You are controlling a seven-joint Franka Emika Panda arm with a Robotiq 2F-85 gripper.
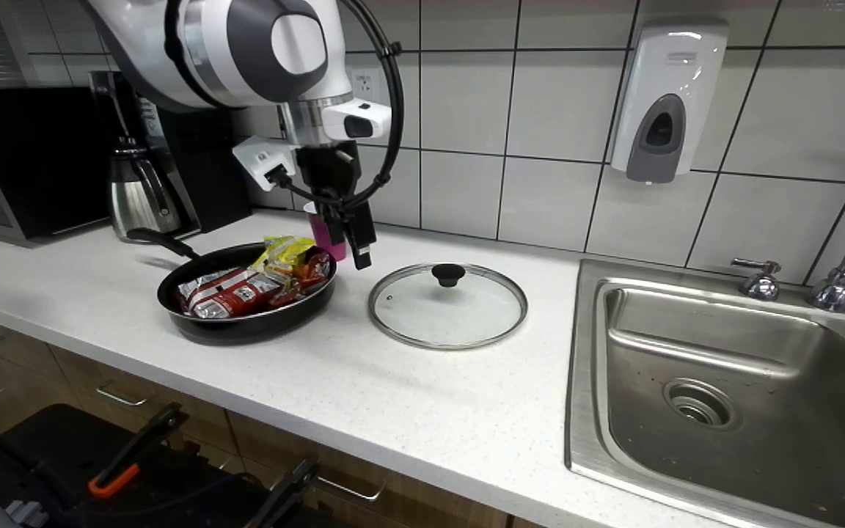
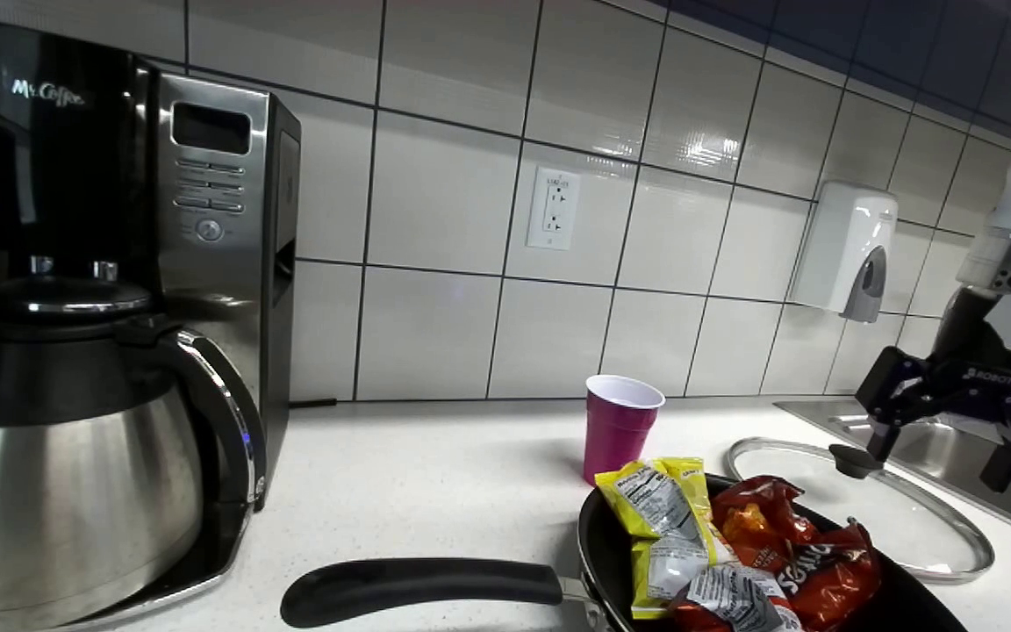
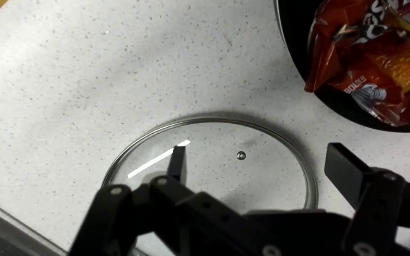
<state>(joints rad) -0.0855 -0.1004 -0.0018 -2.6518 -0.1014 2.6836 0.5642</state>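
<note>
The pan (image 1: 246, 332) contains red and yellow snack bags (image 1: 246, 292); the lid (image 1: 448, 315) lies beside it on the counter (image 1: 393, 400). The gripper (image 2: 942, 456), marked ROBOTIQ, stands spread and unladen near the lid. The coffee maker (image 2: 216, 285) reads "Mr. Coffee".

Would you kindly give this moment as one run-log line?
gripper: open, empty, above counter; glass lid: on counter, beside pan; pan: uncovered, holding snack bags; magenta cup: upright
</note>
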